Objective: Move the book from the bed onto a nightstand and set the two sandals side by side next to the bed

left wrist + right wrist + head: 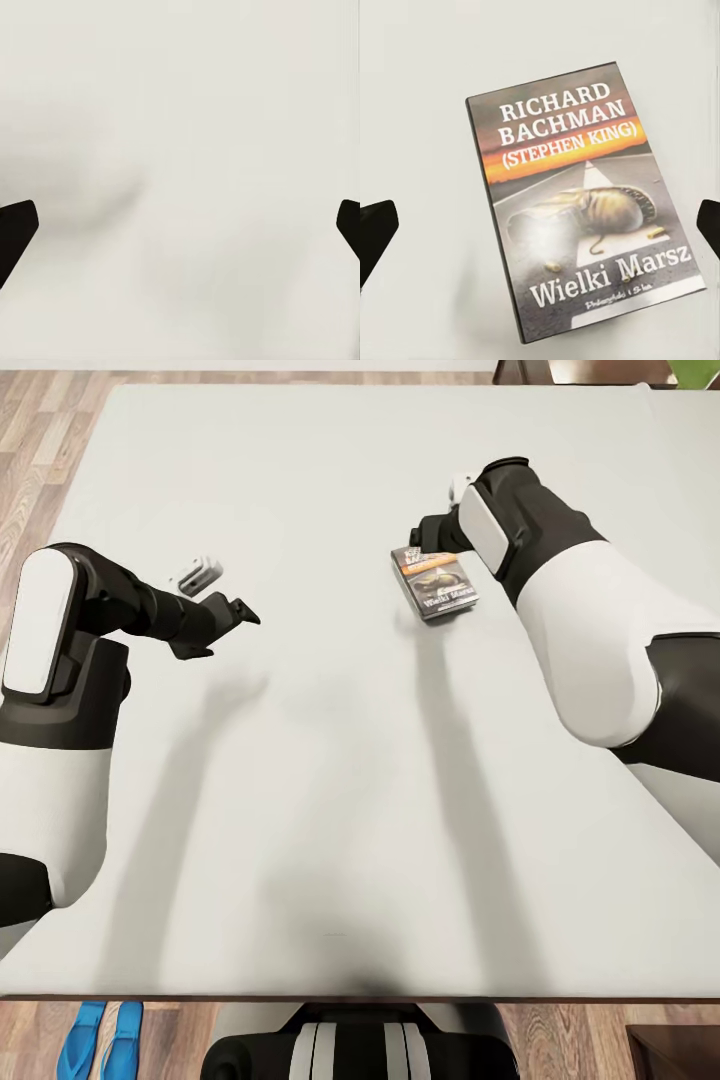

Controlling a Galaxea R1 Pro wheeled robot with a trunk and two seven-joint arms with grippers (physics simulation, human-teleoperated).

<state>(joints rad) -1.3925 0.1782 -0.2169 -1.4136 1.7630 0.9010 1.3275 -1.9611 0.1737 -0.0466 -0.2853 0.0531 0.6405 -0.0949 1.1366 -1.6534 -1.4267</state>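
The right gripper point(540, 225) hangs over the book point(585, 202) with its jaws spread wide, a fingertip point(376, 232) on either side and neither touching the cover. The paperback lies flat on the bed point(330, 780), right of centre in the upper half of the head view. The left gripper point(232, 618) hovers at the left of that view, jaws apart above bare mattress. Two blue sandals point(102, 1040), seemingly side by side, lie on the wood floor point(30, 480) at the lower left.
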